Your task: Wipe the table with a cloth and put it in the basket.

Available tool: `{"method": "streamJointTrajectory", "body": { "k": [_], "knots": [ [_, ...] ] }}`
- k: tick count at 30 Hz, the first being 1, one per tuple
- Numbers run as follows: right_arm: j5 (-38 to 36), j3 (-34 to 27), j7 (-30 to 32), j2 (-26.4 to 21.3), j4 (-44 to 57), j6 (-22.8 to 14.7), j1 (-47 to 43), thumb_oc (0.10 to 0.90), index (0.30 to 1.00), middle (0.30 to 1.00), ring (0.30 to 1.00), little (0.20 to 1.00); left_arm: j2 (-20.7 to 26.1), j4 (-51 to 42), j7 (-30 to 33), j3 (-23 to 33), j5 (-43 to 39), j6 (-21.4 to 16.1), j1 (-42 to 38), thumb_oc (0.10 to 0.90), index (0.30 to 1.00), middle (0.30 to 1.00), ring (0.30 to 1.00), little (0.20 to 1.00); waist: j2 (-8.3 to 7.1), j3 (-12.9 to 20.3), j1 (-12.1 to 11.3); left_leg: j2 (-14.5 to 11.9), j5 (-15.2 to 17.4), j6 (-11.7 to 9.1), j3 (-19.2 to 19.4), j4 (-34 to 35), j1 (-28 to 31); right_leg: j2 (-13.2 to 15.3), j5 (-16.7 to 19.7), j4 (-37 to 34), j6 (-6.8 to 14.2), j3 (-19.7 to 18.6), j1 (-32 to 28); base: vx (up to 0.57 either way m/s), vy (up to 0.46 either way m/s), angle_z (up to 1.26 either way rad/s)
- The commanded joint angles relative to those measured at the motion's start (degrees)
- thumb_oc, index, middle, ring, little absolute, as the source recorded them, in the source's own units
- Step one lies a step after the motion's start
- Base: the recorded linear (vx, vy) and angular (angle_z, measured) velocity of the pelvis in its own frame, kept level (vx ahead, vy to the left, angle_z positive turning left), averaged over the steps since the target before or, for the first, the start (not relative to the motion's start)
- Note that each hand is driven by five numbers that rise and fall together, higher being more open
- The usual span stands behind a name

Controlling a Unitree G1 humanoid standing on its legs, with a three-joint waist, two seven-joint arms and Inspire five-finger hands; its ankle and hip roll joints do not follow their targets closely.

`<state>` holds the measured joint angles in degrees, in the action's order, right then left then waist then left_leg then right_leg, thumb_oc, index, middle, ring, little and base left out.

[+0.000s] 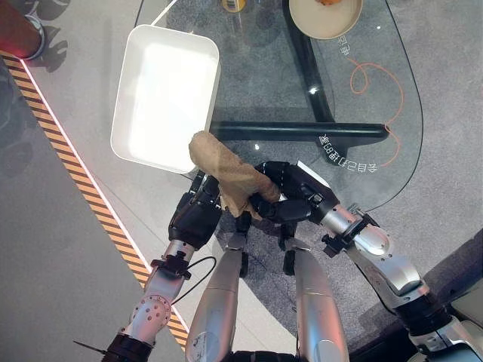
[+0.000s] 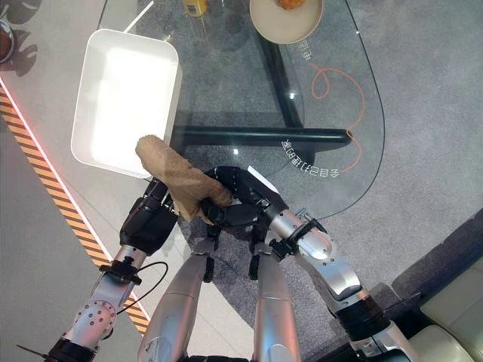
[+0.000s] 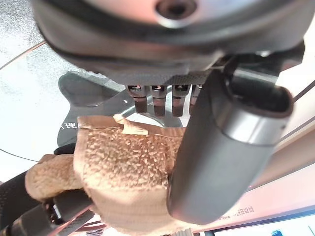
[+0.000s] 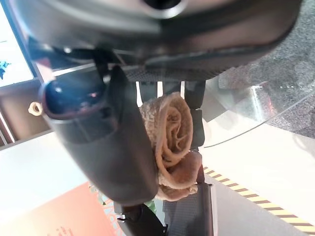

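A tan, nubbly cloth [image 1: 226, 175] is bunched up and held above the near edge of the glass table [image 1: 264, 83]. My left hand [image 1: 198, 215] is open beside it on the left, and in the left wrist view the cloth [image 3: 128, 172] lies between the thumb [image 3: 221, 147] and the fingers. My right hand [image 1: 290, 194] curls round the cloth's lower right end; in the right wrist view the rolled cloth [image 4: 170, 137] sits pinched beside the thumb [image 4: 103, 132]. The white rectangular basket [image 1: 162, 98] stands just beyond the cloth's top end, at the table's left edge.
A beige plate with food [image 1: 324, 19] and a yellow item [image 1: 234, 4] stand at the table's far side. A black base bar [image 1: 302, 132] shows under the glass. An orange line [image 1: 370, 75] loops on the right. Striped floor tape [image 1: 83, 188] runs along the left.
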<state>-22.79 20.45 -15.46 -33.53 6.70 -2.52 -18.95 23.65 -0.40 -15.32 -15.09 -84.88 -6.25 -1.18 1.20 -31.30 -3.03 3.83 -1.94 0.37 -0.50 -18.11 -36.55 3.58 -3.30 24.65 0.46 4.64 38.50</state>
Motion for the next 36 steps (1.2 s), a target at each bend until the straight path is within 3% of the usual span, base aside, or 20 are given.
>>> {"method": "streamJointTrajectory", "body": {
  "k": [1,8,12,14,22,30,36],
  "knots": [
    [3.3,6.4,-1.4,0.1,11.2,-4.6,-3.7,0.1,0.3,0.3,0.3,0.2,1.9,-9.5,-5.5,-0.5,-2.7,-0.9,-1.2,0.8,0.9,0.9,0.9,0.9,-0.22,1.5,-0.1,2.4,3.2,3.0,1.7,-5.0,-1.7,-1.9,3.2,-4.6,0.8,0.7,-2.8,0.0,0.0,0.0],
    [7.2,8.3,0.5,-0.8,9.2,-3.3,-3.7,0.1,0.3,0.3,0.3,0.2,1.7,-10.6,-11.5,-1.7,-5.6,-2.9,-1.5,0.8,0.9,0.9,0.9,0.9,-0.16,1.5,-0.1,2.6,3.0,3.1,1.7,-5.0,-2.1,-1.9,3.2,-4.8,0.6,0.5,-2.5,0.0,0.0,0.0],
    [9.3,9.6,-3.7,-0.7,8.9,-1.2,-4.3,0.1,0.3,0.3,0.3,0.2,1.0,-11.0,-13.1,-1.7,-8.1,-4.4,-2.1,0.8,0.9,0.9,0.9,0.9,-0.18,1.5,-0.1,2.8,3.0,3.1,1.5,-5.0,-2.1,-2.0,3.2,-4.8,0.6,0.3,-2.5,0.0,0.0,0.0],
    [13.0,11.4,-7.0,-1.8,9.4,2.0,-5.1,0.1,0.3,0.3,0.3,0.2,0.7,-10.9,-14.0,-1.7,-8.5,-6.2,-2.6,0.8,0.9,0.9,0.9,0.9,-0.34,1.5,-0.3,2.9,3.0,3.0,1.4,-5.1,-2.1,-2.0,3.2,-4.6,0.5,0.3,-2.5,0.0,0.0,0.0],
    [12.8,12.6,-5.2,-3.5,7.6,4.0,-6.2,0.1,0.3,0.3,0.3,0.2,0.9,-10.7,-17.1,-0.4,-8.2,-10.5,-3.6,0.8,0.9,0.9,0.9,0.9,-0.59,1.5,-0.5,3.1,3.0,3.0,1.1,-5.3,-2.0,-2.3,3.0,-4.2,0.3,-0.1,-2.5,0.0,0.001,0.0],
    [14.2,12.8,-9.4,-4.1,7.7,6.7,-5.9,0.1,0.3,0.3,0.3,0.2,1.0,-11.6,-19.7,1.3,-7.4,-13.7,-4.5,0.8,0.9,0.9,0.9,0.9,-0.8,1.5,-0.5,3.2,2.9,3.1,1.0,-5.5,-2.1,-2.7,2.8,-3.6,0.2,-0.5,-2.2,0.0,0.0,0.0],
    [12.7,12.8,-6.5,-3.3,6.9,7.2,-5.9,0.1,0.3,0.3,0.3,0.2,0.9,-12.7,-21.1,1.5,-5.3,-16.4,-5.9,0.8,0.9,0.9,0.9,0.9,-0.8,1.5,-0.5,3.3,3.0,3.0,0.9,-5.9,-2.4,-2.8,2.6,-2.9,0.2,-0.9,-1.8,0.0,0.0,0.0]
  ]
}}
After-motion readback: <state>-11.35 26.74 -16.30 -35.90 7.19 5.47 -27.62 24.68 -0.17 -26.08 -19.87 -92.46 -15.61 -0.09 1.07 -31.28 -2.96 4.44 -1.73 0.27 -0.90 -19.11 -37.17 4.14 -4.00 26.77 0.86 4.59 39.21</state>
